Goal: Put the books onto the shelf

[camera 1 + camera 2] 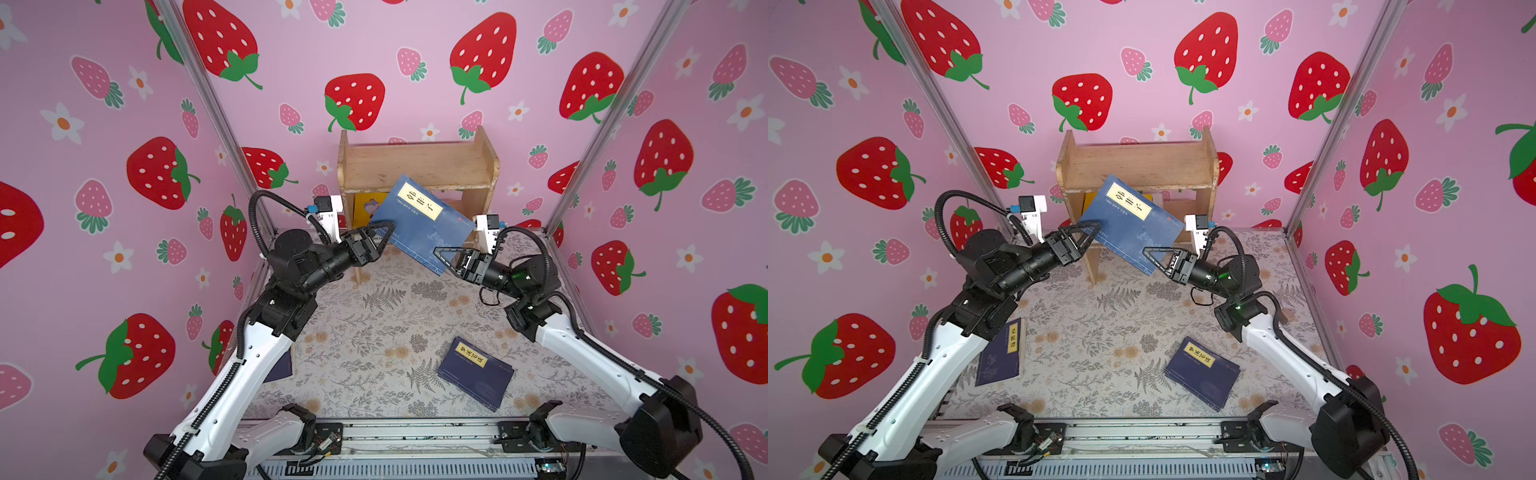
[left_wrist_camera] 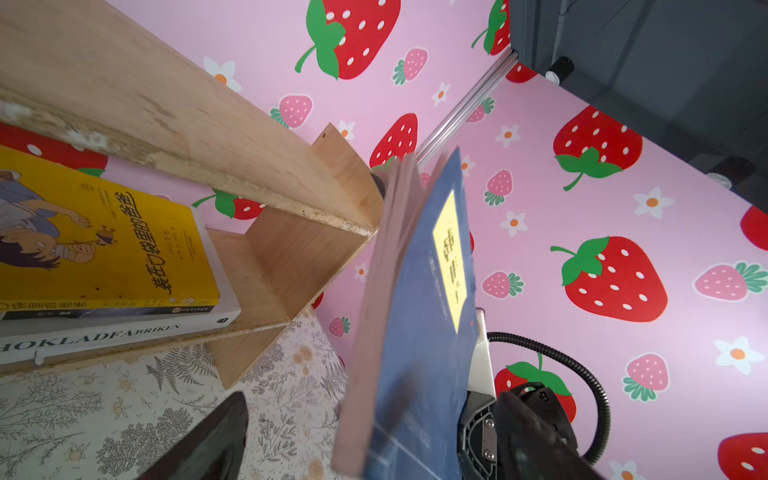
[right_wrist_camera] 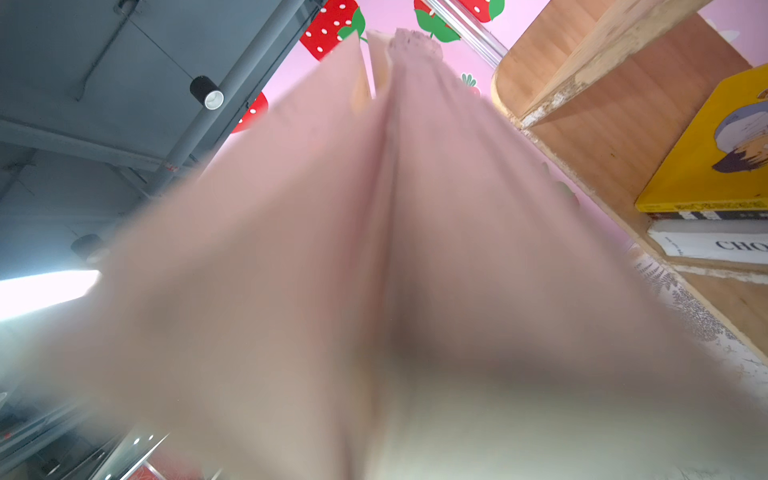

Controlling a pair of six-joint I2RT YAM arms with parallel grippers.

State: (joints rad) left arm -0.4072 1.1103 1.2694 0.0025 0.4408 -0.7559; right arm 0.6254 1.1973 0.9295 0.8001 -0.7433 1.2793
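In both top views the blue book (image 1: 419, 224) with a yellow title label hangs tilted in the air at the centre of the frame, just in front of the shelf (image 1: 415, 166). The right fingers (image 1: 441, 253) are clamped tight on its lower right corner, and the left fingers (image 1: 388, 227) stand spread wide at its left edge, gripping nothing. On the shelf's lower tier a yellow book (image 2: 104, 241) tops a stack with a white book (image 2: 124, 332) at the bottom. One navy book (image 1: 476, 372) lies flat on the table (image 1: 374, 316) at lower right, and a second navy book (image 1: 1000, 353) lies at lower left.
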